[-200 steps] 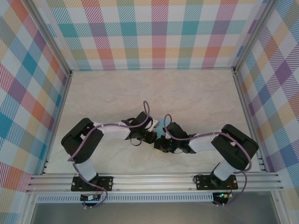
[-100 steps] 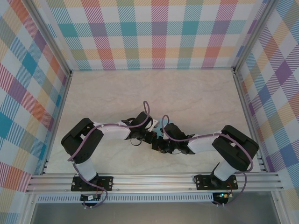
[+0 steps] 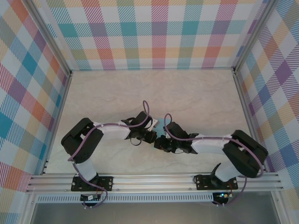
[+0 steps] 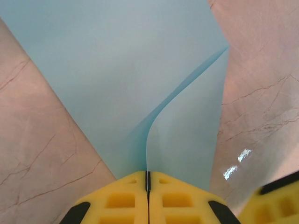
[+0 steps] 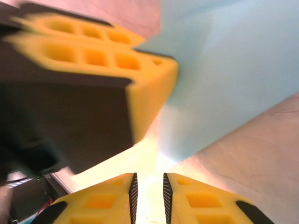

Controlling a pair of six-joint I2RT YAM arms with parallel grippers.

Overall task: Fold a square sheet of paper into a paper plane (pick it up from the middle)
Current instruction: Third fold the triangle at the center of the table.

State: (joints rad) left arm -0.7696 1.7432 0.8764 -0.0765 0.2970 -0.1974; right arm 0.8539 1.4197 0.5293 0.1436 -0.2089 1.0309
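Marble-look table (image 3: 196, 93), checked walls on three sides. Both arms reaching in from 6 o'clock, meeting just toward 6 o'clock of the table's middle.

Between them, the paper plane (image 4: 131, 70): light blue, not a flat square but narrowed to a point at 6 o'clock in the left wrist view, fanning wide toward 12 o'clock. Judged well along, then, with the sheet in hand and the main folds in.

Left gripper (image 4: 148, 186) pinched fully together on that pointed end, paper running straight into the seam between the pads. Right gripper (image 5: 148, 196) at 4 o'clock of the plane from above, jaws a narrow slit apart. Glare there, so cannot tell whether a paper edge sits in the slit.

Smallest: one flap at 3 o'clock of the centre crease, curling up rather than lying flat. Probably left to do: pressing that flap down, sharpening the creases, setting the plane down.
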